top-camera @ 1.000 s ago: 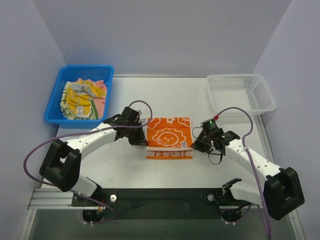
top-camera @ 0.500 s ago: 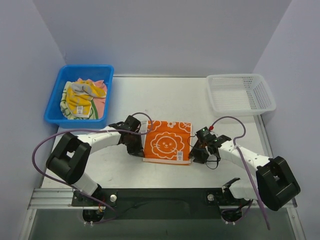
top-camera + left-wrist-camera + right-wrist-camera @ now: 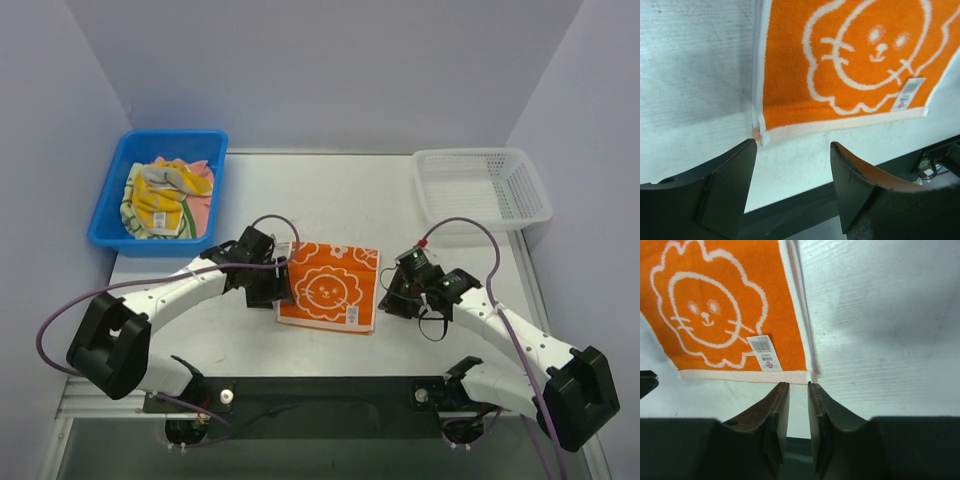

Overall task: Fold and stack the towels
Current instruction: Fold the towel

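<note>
The left gripper (image 3: 792, 185) hangs with its fingers spread wide and empty. The right gripper (image 3: 798, 410) has its fingers barely parted and holds nothing. The folded orange towel (image 3: 328, 288) lies flat between them, mid-table (image 3: 330, 200). It is almost square, and its near corners sit just beyond each set of fingertips, so neither arm is nearer. Far left, the other towels (image 3: 165, 198) sit heaped in the blue bin (image 3: 105, 215).
</note>
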Motion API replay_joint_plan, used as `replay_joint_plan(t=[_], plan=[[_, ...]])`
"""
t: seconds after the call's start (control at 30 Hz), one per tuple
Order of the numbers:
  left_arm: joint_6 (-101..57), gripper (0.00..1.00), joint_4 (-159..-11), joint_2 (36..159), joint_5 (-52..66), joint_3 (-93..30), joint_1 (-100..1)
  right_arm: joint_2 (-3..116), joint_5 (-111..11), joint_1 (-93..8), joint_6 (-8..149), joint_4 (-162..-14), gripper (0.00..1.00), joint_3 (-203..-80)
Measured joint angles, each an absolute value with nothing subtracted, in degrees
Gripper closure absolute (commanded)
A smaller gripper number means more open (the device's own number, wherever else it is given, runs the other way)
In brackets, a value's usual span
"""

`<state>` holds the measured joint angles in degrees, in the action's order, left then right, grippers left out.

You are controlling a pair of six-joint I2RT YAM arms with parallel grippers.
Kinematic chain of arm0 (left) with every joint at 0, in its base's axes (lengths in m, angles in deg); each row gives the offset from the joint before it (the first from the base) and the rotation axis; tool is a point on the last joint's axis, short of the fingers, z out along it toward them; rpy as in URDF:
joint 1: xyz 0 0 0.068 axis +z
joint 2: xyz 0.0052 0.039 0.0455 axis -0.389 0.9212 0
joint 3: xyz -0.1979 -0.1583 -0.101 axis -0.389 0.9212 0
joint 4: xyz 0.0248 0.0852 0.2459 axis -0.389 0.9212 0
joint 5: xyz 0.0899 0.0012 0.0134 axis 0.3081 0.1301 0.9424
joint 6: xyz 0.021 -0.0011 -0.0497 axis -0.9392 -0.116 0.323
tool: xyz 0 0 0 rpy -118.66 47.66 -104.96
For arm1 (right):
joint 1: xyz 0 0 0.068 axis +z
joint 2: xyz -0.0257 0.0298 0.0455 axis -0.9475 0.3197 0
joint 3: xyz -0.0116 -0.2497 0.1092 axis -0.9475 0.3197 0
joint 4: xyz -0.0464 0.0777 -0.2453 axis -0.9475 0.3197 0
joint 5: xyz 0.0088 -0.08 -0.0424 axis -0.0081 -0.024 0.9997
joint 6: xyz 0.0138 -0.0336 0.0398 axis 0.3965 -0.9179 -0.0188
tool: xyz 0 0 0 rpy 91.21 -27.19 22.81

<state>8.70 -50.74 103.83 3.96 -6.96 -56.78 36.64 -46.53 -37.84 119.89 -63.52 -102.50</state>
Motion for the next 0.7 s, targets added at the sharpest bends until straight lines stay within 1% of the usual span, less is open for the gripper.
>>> replay_joint_plan(t=[0.07,0.1,0.2,0.23,0.37,0.5,0.57,0.7], plan=[[8.40,0.31,-48.70,101.71,4.94,-8.62,-57.33,37.88,-46.55,-37.29,119.34,-63.78,0.85,-103.75],[8.31,0.38,-48.07,101.10,5.57,-9.76,-57.81,38.87,-46.75,-36.77,119.15,-64.22,0.86,-104.10],[7.98,0.51,-47.76,101.08,6.88,-13.02,-59.60,42.41,-47.71,-34.89,119.17,-65.86,0.87,-104.34],[7.96,0.53,-47.81,101.51,7.28,-13.78,-60.30,43.79,-48.13,-34.45,119.21,-66.69,0.87,-104.29],[8.07,0.59,-49.73,106.43,7.32,-13.76,-62.40,49.01,-50.55,-33.71,119.65,-71.61,0.88,-103.44],[9.10,0.65,-52.35,111.11,6.84,-8.80,-62.71,54.19,-52.34,-33.78,119.82,-74.43,0.89,-101.54],[10.48,0.66,-53.49,111.07,5.31,-5.63,-62.53,55.20,-53.72,-33.86,120.08,-74.97,0.89,-101.06],[13.12,0.66,-57.07,106.37,3.91,-0.41,-63.23,54.80,-54.97,-34.58,119.89,-75.74,0.89,-100.40]])
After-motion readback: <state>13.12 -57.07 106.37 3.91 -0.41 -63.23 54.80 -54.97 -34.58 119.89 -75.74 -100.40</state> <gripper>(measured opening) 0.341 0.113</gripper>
